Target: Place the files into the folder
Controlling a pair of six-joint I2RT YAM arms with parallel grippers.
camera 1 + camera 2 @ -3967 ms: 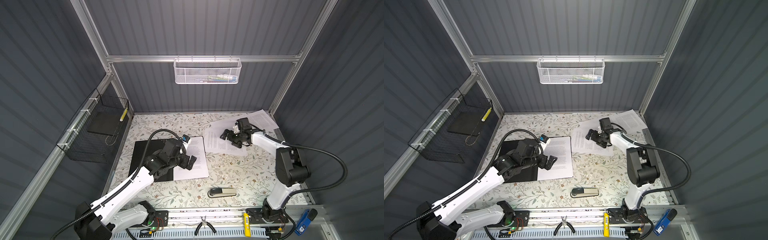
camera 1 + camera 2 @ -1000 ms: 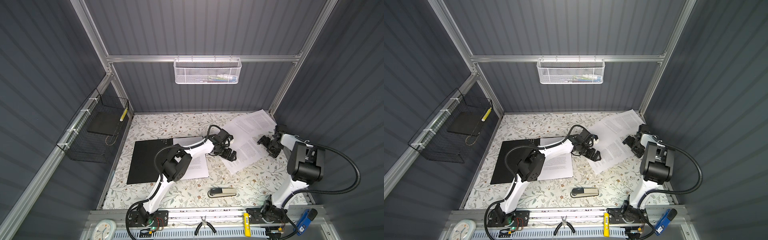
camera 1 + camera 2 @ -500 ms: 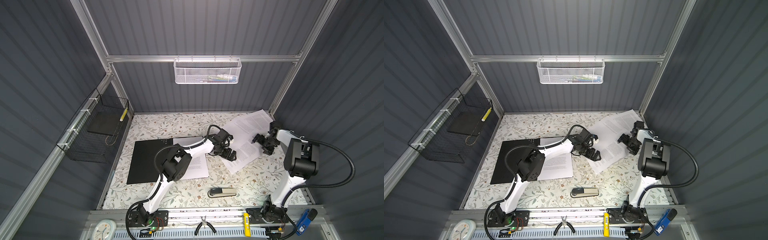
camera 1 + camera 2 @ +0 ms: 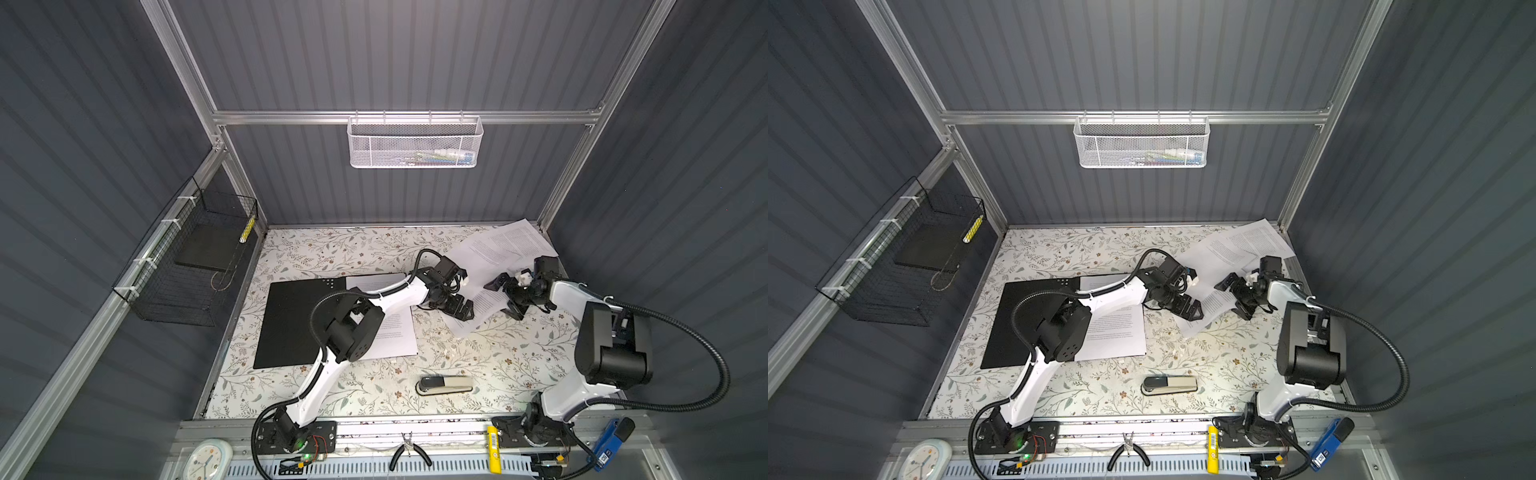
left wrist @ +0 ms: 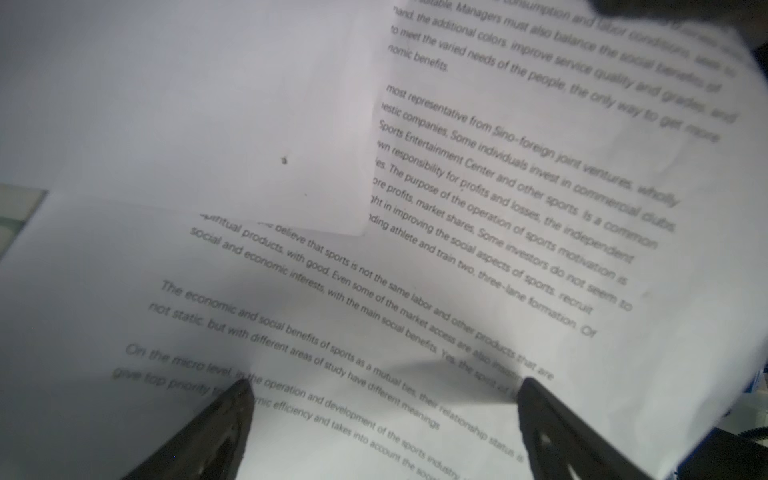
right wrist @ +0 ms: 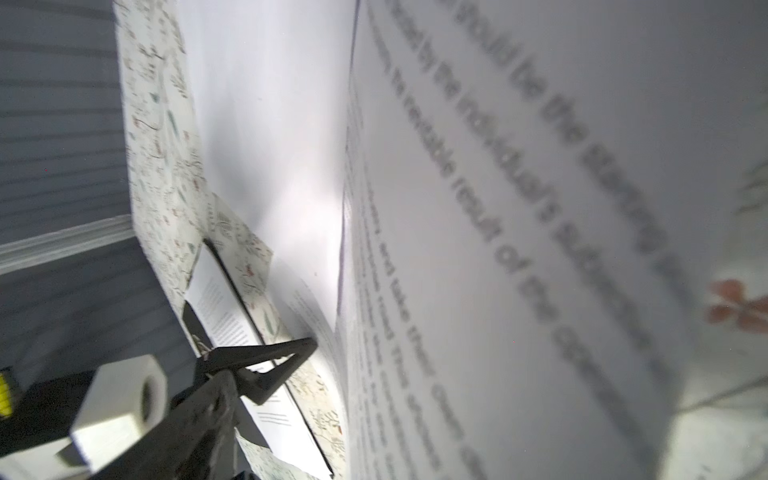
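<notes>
The black folder [image 4: 299, 324] [image 4: 1021, 328] lies open on the left of the table, with one printed sheet [image 4: 395, 338] on its right half. More files [image 4: 511, 245] [image 4: 1241, 245] overlap at the back right, and their nearest sheet [image 4: 484, 305] reaches toward the middle. My left gripper [image 4: 463, 311] [image 4: 1192, 311] [image 5: 384, 386] is open, both fingertips resting on that sheet's printed face. My right gripper [image 4: 503, 300] [image 4: 1232, 300] is open and turned on its side at the sheet's right edge. Only one of its fingers [image 6: 274, 359] shows in the right wrist view; paper hides the other.
A grey stapler [image 4: 444, 384] lies near the front middle. A black wire basket [image 4: 187, 266] holding a dark slab hangs on the left wall, and a white mesh basket [image 4: 415, 143] on the back rail. Pliers [image 4: 409, 451], a clock [image 4: 205, 459] and a yellow tool [image 4: 492, 449] sit along the front rail.
My right gripper has moved right from over the papers to the loose sheet's right side. The left gripper has moved from over the folder down to that sheet.
</notes>
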